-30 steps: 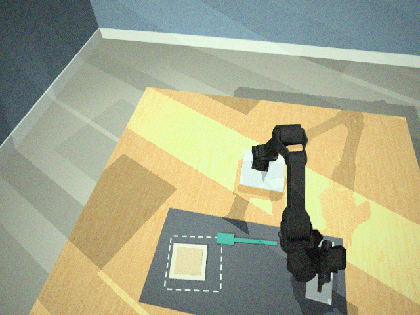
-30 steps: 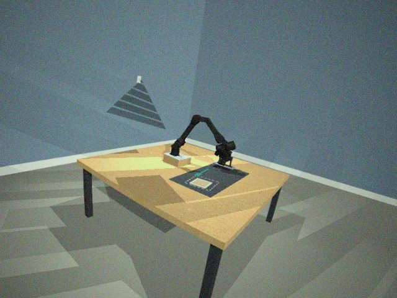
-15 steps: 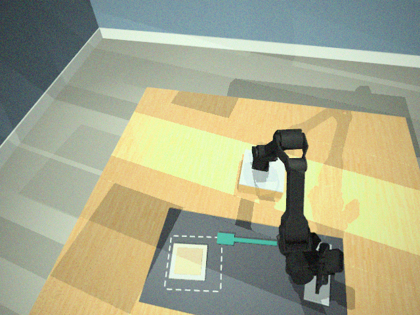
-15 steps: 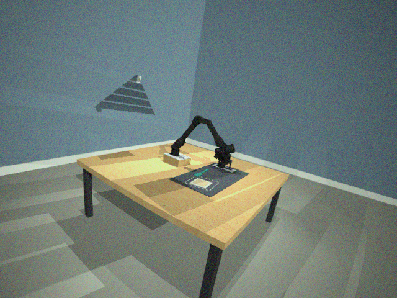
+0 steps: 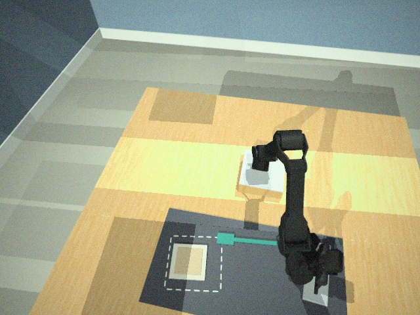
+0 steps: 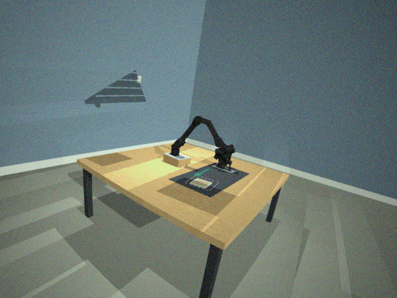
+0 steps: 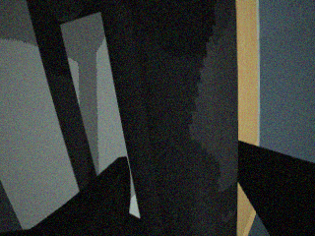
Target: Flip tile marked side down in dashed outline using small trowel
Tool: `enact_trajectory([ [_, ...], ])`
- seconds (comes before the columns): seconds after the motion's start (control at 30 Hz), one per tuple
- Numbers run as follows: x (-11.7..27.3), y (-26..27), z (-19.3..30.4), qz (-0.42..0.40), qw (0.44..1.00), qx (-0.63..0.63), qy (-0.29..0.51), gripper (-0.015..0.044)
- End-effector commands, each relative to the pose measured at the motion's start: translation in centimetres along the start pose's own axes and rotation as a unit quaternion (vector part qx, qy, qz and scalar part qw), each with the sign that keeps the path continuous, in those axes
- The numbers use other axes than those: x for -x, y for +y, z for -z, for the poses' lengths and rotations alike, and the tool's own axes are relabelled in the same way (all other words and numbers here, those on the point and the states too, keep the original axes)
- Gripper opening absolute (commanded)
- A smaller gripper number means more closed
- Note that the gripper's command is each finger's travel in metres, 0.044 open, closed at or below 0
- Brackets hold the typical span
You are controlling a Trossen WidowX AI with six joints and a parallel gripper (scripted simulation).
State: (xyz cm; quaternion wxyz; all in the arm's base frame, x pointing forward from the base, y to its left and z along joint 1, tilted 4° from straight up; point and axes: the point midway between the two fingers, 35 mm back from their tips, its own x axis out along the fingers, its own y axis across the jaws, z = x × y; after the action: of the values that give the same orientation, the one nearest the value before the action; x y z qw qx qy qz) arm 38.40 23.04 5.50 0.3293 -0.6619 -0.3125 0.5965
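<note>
The tile, cream with a peach centre square, lies flat on the dark mat inside the dashed outline. Whether its marked side faces down cannot be told. The small trowel's grey blade is at the right part of the mat, low or resting on it, under my gripper. The gripper is low over the trowel, with its fingers parted. The trowel's handle is mostly hidden by the dark fingers.
A teal tool lies on the mat, its wide end at the outline's upper right corner and its thin shaft running toward the arm. The arm's base stands on a white-topped block behind the mat. The wooden table surrounds the mat.
</note>
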Motion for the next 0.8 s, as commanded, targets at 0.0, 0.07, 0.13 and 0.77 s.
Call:
enact_trajectory([
  [0.0, 0.0, 0.1, -0.1, 0.001, 1.000, -0.001, -0.001, 0.0300],
  [0.07, 0.0, 0.1, -0.1, 0.001, 1.000, -0.001, -0.001, 0.0300],
  [0.13, 0.0, 0.1, -0.1, 0.001, 1.000, -0.001, -0.001, 0.0300],
  [0.77, 10.2, -2.6, -2.2, -0.004, 1.000, -0.003, 0.001, 0.0300],
])
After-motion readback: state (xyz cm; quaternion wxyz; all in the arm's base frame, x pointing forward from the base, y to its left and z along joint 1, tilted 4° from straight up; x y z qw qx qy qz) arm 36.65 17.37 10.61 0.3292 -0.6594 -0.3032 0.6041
